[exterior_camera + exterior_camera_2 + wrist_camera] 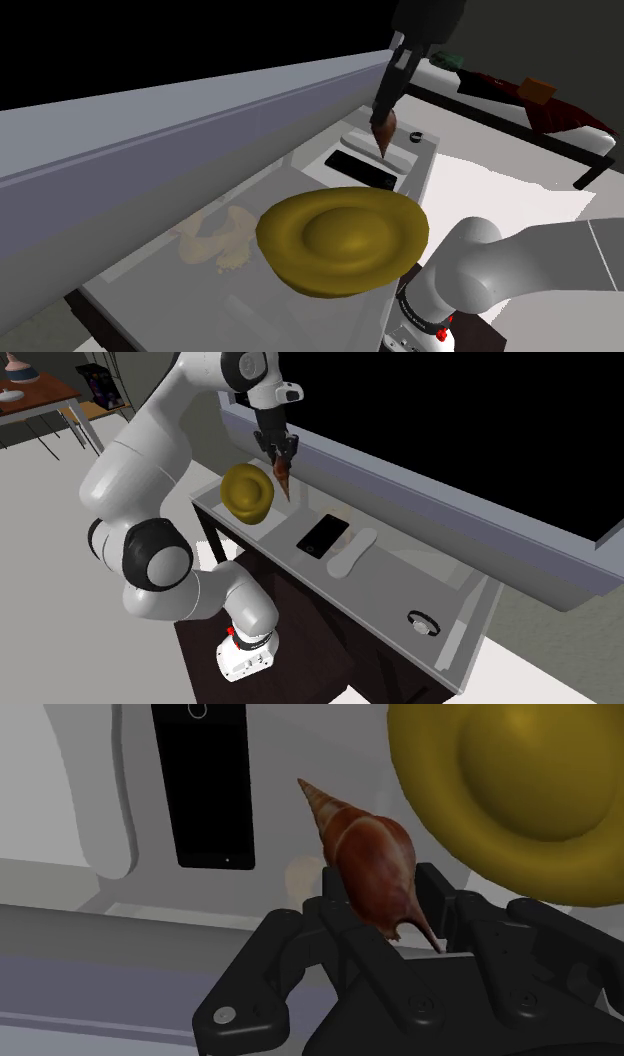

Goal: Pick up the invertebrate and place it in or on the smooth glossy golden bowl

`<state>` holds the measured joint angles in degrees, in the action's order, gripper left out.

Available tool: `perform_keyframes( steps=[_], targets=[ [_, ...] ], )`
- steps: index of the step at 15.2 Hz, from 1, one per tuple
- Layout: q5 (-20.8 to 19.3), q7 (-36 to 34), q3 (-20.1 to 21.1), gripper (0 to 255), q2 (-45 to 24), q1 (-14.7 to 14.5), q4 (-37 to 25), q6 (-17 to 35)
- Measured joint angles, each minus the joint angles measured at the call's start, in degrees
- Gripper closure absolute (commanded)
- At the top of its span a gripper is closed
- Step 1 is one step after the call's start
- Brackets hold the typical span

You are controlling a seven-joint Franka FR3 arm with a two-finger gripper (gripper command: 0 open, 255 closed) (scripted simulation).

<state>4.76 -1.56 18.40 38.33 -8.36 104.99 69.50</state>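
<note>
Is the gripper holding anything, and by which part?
Yes: the gripper clasps the brown spiral shell by its broad end, pointed spire sticking out beyond it.

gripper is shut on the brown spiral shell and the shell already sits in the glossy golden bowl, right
No. The black gripper is shut on the brown spiral shell, but the shoulder view shows the shell held in the air, apart from the glossy golden bowl.

Tool (388,899) clasps brown shell (365,859); golden bowl (520,794), black phone (205,784) beyond.
</note>
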Motion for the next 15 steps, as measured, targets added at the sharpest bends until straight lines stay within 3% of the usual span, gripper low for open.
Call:
perform_keyframes(
  steps=[10, 15],
  targets=[
    [6.47, -15.8, 14.2, 255, -4.95, 0.22, -9.36, -2.82],
    [7.8, -16.46, 14.92, 255, -2.75, -0.54, -4.83, 0.52]
  ],
)
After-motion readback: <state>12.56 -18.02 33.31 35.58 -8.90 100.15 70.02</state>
